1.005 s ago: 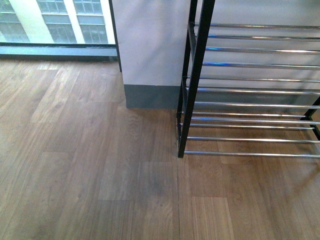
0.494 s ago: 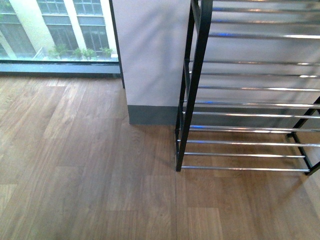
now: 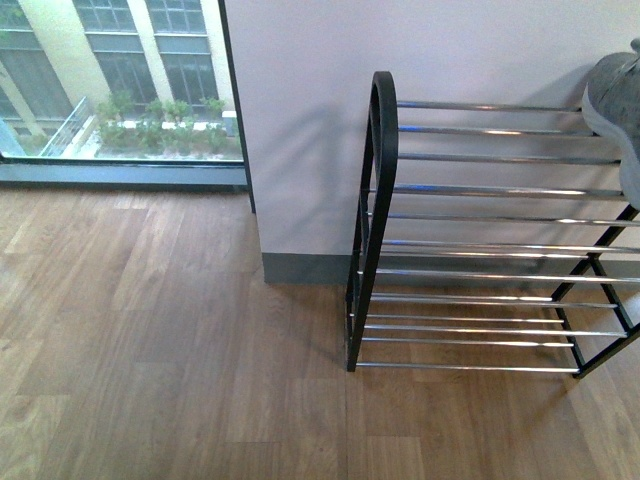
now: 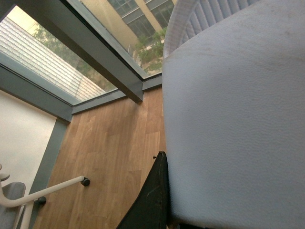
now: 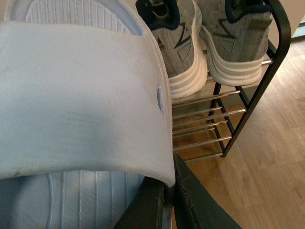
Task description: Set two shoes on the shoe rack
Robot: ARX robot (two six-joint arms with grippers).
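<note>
The rack (image 3: 381,150) now shows its arched top and a sneaker (image 3: 614,95). The left pincer (image 4: 164,210) grips a slide (image 4: 233,119); the right pincer (image 5: 169,202) grips the other slide (image 5: 81,95).

**Setting:** home-like room, shoe-storage corner beside a large window.

**Evidence:**
- brown wood-plank floor (image 3: 150,350)
- floor-to-ceiling window with dark grey frame (image 3: 120,80), looking onto a planted terrace and a neighbouring multi-storey block
- pale grey wall (image 3: 300,120) with dark grey skirting board (image 3: 305,268)
- black-framed shoe rack with chrome bars (image 3: 383,150) against that wall, carrying grey knit sneakers with white soles (image 5: 183,43)
- white tubular furniture leg with black foot (image 4: 47,189)
</note>
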